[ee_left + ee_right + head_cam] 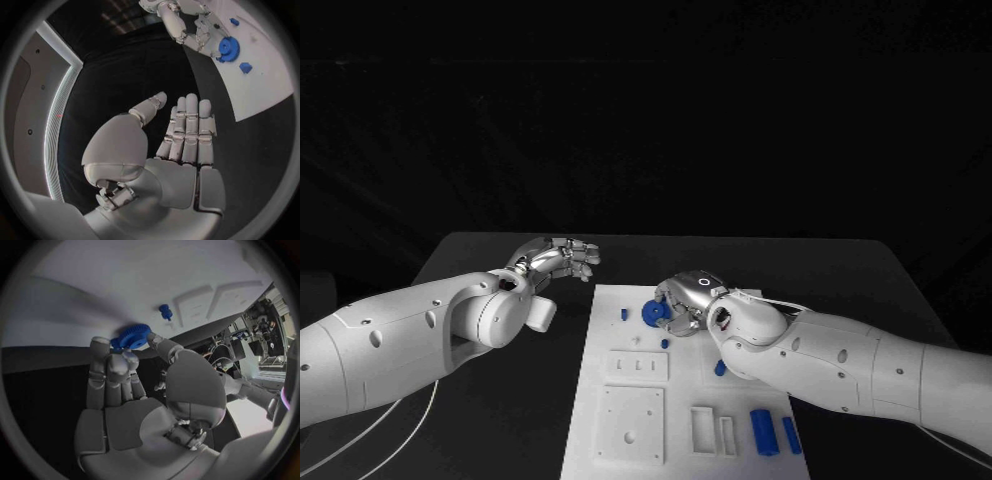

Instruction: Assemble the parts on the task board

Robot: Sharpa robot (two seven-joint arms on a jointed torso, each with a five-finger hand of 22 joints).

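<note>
Right hand [687,303] pinches blue gear [130,336] at its fingertips, over the far end of the board [635,400]. Left hand [181,135] empty, fingers straight and together, above the table [488,250] beside the board.

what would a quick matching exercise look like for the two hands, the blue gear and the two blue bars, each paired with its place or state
Things:
1. left hand
2. right hand
3. blue gear
4. two blue bars

Places or states:
a. lying side by side at the near right end of the white board
b. pinched between fingertips at the far end of the board
c. open and holding nothing, over the black table beside the board
d. gripping a part over the board

Pairs: 1-c, 2-d, 3-b, 4-a
</note>
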